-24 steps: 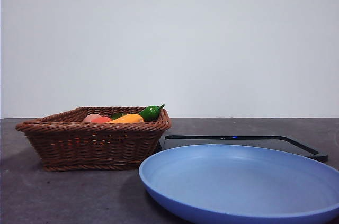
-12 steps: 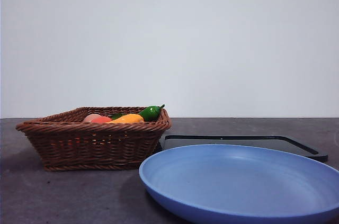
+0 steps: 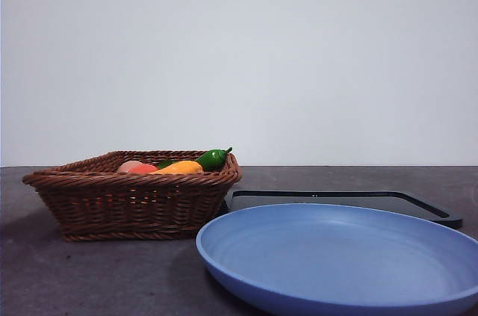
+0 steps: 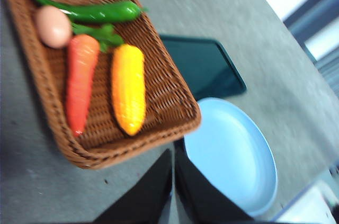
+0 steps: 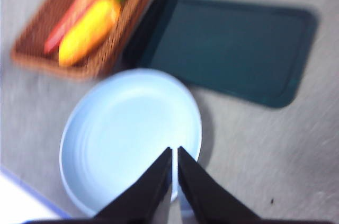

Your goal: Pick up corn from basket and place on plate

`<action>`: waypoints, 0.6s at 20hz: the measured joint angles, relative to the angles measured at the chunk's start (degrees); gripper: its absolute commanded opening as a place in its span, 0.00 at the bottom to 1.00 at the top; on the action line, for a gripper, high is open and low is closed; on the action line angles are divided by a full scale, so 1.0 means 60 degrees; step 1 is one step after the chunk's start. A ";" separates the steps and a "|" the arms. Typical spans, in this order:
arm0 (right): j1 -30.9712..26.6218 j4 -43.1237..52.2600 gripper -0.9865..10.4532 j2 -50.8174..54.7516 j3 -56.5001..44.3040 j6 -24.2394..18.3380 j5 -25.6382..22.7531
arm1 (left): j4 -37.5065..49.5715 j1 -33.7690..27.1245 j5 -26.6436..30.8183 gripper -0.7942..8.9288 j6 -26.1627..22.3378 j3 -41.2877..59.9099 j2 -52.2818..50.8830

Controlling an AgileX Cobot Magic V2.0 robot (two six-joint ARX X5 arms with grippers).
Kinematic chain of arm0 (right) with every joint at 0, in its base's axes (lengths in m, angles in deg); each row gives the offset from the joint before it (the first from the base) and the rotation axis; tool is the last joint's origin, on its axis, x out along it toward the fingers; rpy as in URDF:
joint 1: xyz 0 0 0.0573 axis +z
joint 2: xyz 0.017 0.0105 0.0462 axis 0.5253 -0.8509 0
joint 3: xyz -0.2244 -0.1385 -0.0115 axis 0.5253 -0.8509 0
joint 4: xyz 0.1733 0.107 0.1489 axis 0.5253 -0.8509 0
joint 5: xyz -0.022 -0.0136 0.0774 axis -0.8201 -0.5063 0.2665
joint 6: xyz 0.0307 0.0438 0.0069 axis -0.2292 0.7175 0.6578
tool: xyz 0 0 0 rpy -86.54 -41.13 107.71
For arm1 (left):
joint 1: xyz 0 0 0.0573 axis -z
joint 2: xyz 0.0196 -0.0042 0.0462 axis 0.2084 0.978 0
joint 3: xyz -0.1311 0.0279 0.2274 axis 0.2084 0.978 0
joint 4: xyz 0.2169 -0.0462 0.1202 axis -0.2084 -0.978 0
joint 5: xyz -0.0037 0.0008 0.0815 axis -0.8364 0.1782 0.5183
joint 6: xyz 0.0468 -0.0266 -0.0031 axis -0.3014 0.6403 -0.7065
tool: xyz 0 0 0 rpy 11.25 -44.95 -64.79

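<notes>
The orange-yellow corn [image 4: 128, 89] lies in the brown wicker basket [image 4: 164, 102], beside an orange carrot. From the front its top shows over the basket [image 3: 134, 204] rim as corn [image 3: 179, 168]. The light-blue plate [image 3: 336, 256] sits empty in front, also seen as plate [image 4: 233, 155] and plate [image 5: 127, 128]. My left gripper [image 4: 173, 155] hangs shut high up, out of the front view. My right gripper [image 5: 175, 152] is shut, also out of the front view. The right wrist view also catches the corn [image 5: 90, 29] and basket [image 5: 119, 33].
A green chili pepper [image 4: 100, 12], a pinkish round fruit [image 4: 53, 27] and a carrot [image 4: 79, 86] share the basket. A flat black tray [image 5: 233, 49] lies beside the basket, behind the plate; it shows as tray [image 3: 336, 200] in the front view.
</notes>
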 measured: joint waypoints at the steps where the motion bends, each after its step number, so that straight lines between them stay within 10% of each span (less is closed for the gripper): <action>1: 0.0124 -0.0011 0.09 -0.0160 0.0000 -0.0080 0.0000 | -0.0066 0.0106 -0.0007 0.09 -0.0033 0.0000 0.0025; 5: 0.0262 -0.0004 0.11 -0.0492 0.0000 -0.0233 0.0004 | -0.0044 0.0153 -0.0007 0.12 -0.0066 0.0000 0.0025; 9: 0.0270 0.0044 0.37 -0.0594 0.0000 -0.0237 0.0000 | 0.0036 0.0153 -0.0007 0.48 -0.0066 0.0000 0.0025; 12: 0.0270 0.0044 0.37 -0.0801 0.0000 -0.0200 0.0000 | 0.0040 0.0153 -0.0007 0.50 -0.0069 0.0000 0.0036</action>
